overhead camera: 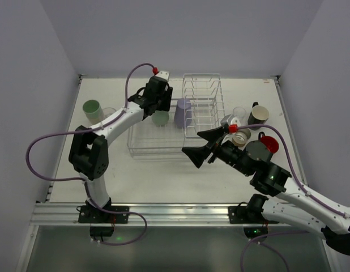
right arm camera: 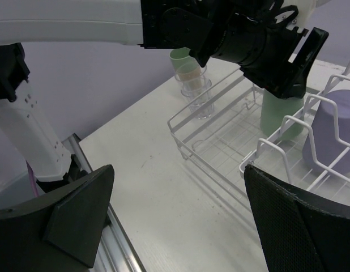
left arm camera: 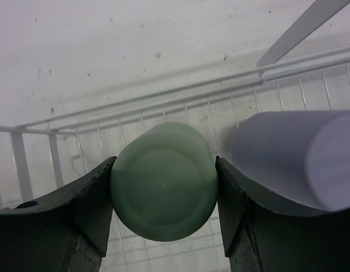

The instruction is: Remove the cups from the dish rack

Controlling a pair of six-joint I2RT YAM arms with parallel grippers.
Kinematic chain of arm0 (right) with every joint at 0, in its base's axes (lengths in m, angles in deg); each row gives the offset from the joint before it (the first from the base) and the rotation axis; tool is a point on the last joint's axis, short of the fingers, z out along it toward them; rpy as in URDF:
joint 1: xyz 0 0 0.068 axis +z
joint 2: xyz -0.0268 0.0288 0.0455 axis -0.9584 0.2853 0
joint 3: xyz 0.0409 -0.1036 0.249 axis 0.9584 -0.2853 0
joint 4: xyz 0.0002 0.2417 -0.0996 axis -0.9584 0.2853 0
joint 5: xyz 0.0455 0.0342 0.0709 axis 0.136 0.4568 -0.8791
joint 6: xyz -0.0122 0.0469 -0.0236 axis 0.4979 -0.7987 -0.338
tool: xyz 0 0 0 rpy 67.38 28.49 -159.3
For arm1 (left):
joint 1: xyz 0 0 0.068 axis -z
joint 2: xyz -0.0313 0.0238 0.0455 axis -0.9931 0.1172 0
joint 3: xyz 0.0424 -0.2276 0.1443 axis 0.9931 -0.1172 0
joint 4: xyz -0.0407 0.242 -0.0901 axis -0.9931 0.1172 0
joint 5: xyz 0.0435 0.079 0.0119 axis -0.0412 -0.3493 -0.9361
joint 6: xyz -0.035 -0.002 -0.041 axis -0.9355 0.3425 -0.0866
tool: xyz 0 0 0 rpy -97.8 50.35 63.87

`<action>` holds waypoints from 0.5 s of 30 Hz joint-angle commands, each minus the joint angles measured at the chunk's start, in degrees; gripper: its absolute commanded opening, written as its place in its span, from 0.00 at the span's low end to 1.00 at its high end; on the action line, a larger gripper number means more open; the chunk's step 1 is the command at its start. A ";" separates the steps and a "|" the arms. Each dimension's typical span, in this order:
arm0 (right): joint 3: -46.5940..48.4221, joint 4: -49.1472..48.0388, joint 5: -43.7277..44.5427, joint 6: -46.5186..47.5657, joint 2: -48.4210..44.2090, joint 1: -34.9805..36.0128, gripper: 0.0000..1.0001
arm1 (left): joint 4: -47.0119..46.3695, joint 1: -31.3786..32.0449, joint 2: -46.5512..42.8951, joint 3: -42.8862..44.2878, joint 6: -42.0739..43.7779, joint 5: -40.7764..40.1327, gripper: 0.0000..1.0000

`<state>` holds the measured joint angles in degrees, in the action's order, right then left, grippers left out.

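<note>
The upturned pale green plastic tumbler [left arm camera: 163, 181], at the far edge of the basket of the white wire dish rack [left arm camera: 163, 110], is clasped by the left fingers [left arm camera: 73, 221] and is best lifted straight up, clear of the neighbouring lavender tumbler [left arm camera: 288, 153]; the right fingers [right arm camera: 67, 215] are spread wide.

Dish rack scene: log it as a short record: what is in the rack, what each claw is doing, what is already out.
In dish rack: pale green tumbler, lavender tumbler
Left claw: closed on both sides of the pale green tumbler, not lifted
Right claw: open, empty, above the table
Out, left of rack: green cup, clear glass
Out, right of rack: black mug, red mug, small tan cup
</note>
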<state>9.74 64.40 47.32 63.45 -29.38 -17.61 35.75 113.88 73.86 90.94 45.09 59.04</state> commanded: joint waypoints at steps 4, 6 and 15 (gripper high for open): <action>-0.79 -5.32 -0.45 -0.38 1.04 0.00 0.99 | -6.00 -0.55 -17.42 -8.16 -1.77 1.94 0.15; -0.53 -6.12 -1.07 -1.96 1.39 0.00 0.99 | -8.28 -0.55 -24.27 -12.54 -2.74 4.92 0.15; -0.62 -14.64 -4.32 -13.12 3.67 0.00 0.90 | -21.98 -0.55 -52.66 -31.44 -14.42 25.39 0.13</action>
<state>9.02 56.27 45.06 55.78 -27.02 -17.61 22.90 113.64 26.93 64.91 37.23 74.01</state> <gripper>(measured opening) 0.938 0.658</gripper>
